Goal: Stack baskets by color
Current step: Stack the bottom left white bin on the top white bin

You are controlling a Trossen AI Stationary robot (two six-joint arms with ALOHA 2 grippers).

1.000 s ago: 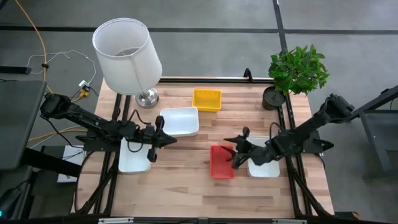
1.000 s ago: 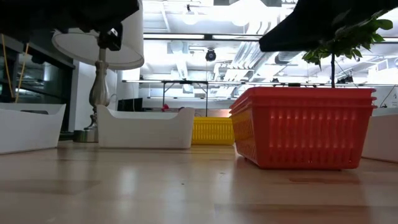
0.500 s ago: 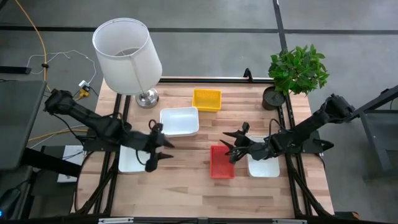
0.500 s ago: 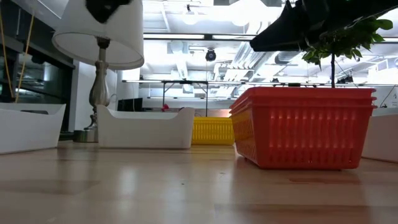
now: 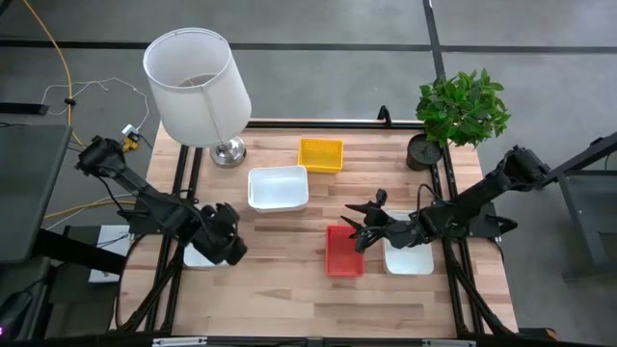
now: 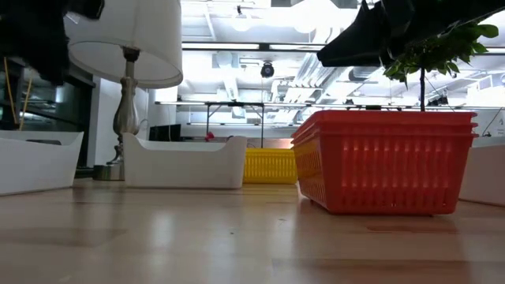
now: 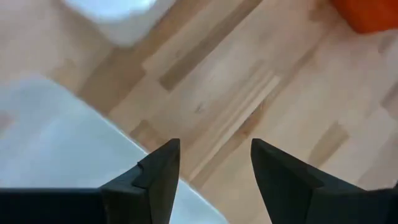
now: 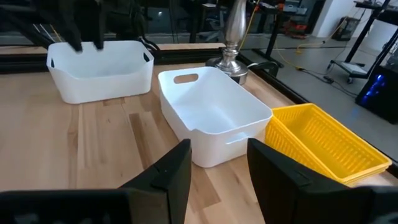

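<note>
My left gripper (image 7: 214, 146) is open and points steeply down over bare wood, just beside the rim of a white basket (image 7: 62, 143) near the table's left edge (image 5: 197, 256). My right gripper (image 8: 217, 165) is open and hangs roughly level above the far end of a stack of red baskets (image 5: 344, 253). A second white basket (image 5: 279, 187) rests on its bottom at the table's middle. A yellow basket (image 5: 320, 154) sits behind it. A third white basket (image 5: 410, 258) lies under my right arm.
A lamp with a white shade (image 5: 198, 85) stands at the far left corner. A potted plant (image 5: 461, 111) stands at the far right corner. Bare wood (image 5: 280, 280) stretches along the near edge between the left white basket and the red stack.
My left gripper has opened. It has drawn back toward the table's near left, away from the middle white basket, and has tipped from nearly level to pointing steeply down beside the left white basket. The baskets have stayed where they were.
</note>
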